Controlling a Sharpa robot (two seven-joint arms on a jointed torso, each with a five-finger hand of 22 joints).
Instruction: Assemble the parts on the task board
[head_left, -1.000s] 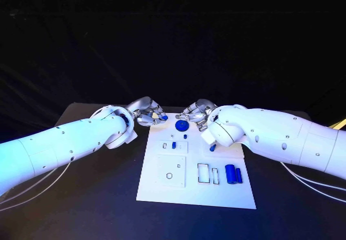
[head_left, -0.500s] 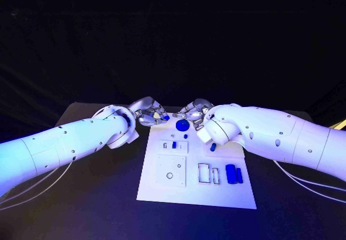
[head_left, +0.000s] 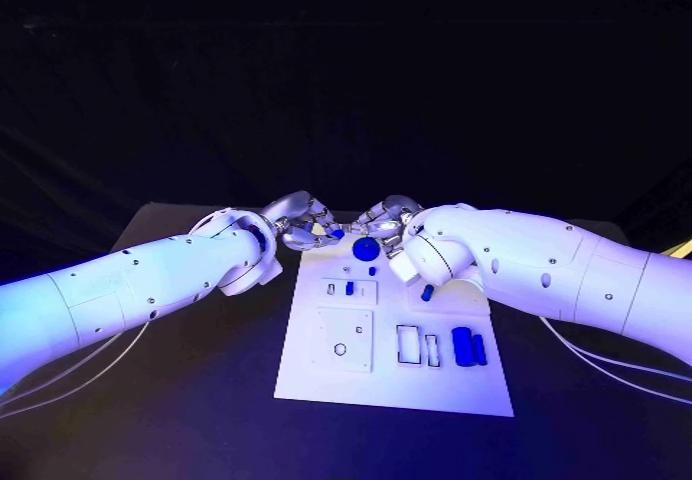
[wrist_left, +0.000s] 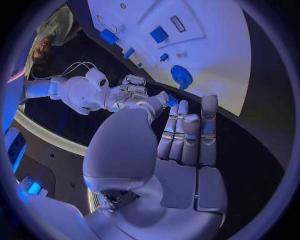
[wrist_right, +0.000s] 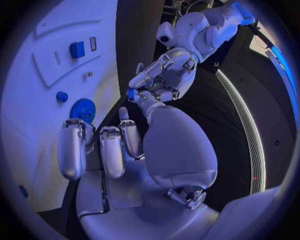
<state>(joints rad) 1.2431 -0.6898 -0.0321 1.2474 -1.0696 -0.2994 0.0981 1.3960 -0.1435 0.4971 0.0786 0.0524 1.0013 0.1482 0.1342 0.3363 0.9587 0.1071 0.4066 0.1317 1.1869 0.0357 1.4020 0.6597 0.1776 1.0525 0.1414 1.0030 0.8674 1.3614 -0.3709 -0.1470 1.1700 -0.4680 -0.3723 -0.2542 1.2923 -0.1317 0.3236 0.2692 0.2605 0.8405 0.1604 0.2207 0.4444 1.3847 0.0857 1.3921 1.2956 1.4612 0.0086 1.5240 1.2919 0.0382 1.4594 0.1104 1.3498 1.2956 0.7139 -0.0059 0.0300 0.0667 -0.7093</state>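
Left hand: the left hand (head_left: 299, 226) is hovering at the far end of the task board (head_left: 397, 385), pinching a small blue part (head_left: 333, 233) at its fingertips; in the right wrist view the same hand (wrist_right: 161, 77) is showing that blue piece (wrist_right: 130, 93) at its finger ends.
Right hand: the right hand (head_left: 387, 222) is facing the left one across the board's far end, close to it; its fingers (wrist_right: 111, 150) are lying side by side, curled in, and holding nothing that I can tell.
Task board: the white plate is lying in the middle of the black desk (head_left: 173, 400), its long side running away from the robot.
Round part: a blue gear-like disc (head_left: 365, 249) is sitting on the board's far end, just below the two hands, with a small blue peg (head_left: 371, 271) beside it.
Other parts: a blue block (head_left: 348, 289) is standing in a raised panel, a blue piece (head_left: 427, 294) is lying near the right arm, and two blue bars (head_left: 467, 346) are lying side by side at the board's right edge, beside two rectangular slots (head_left: 407, 345).
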